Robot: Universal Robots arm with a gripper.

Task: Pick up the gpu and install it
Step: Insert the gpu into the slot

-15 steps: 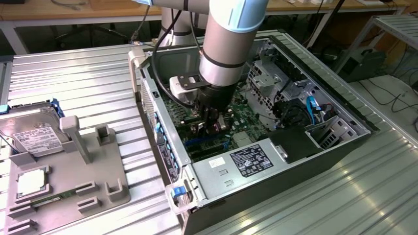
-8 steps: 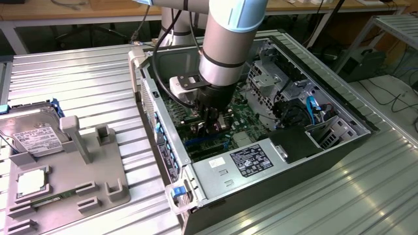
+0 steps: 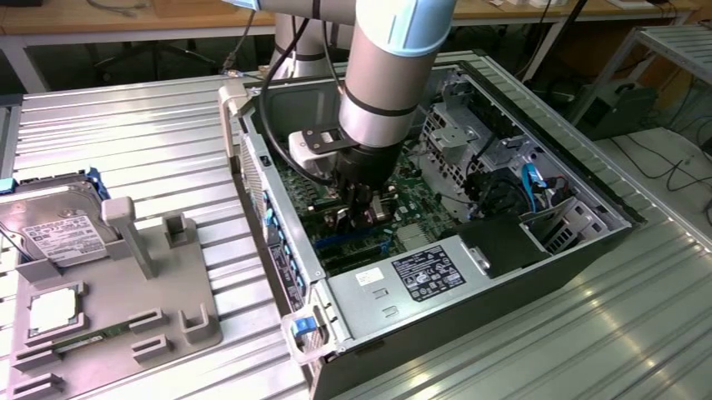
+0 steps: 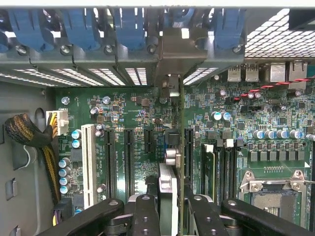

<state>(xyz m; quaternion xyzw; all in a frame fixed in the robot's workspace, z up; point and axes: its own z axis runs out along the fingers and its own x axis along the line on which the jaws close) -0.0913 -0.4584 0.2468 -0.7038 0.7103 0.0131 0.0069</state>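
The gpu [image 4: 170,162] is seen edge-on in the wrist view, a thin green board with a dark block on one face. Its silver end bracket [image 4: 178,49] stands against the case's rear slot openings. My gripper [image 4: 172,216] is shut on the card, a black finger [image 4: 146,214] on each side. The card stands upright over the motherboard [image 4: 128,105], in line with the black expansion slots [image 4: 189,152]; I cannot tell whether it sits in a slot. In the exterior view, my gripper [image 3: 358,204] reaches down into the open computer case [image 3: 579,179], and the arm hides the card.
A row of blue slot latches [image 4: 78,24] lines the rear wall. A white slot [image 4: 89,162] and a braided cable [image 4: 24,132] lie to one side, the CPU socket [image 4: 275,196] to the other. A grey fixture [image 3: 112,292] holding a hard drive [image 3: 56,229] stands at the exterior view's left.
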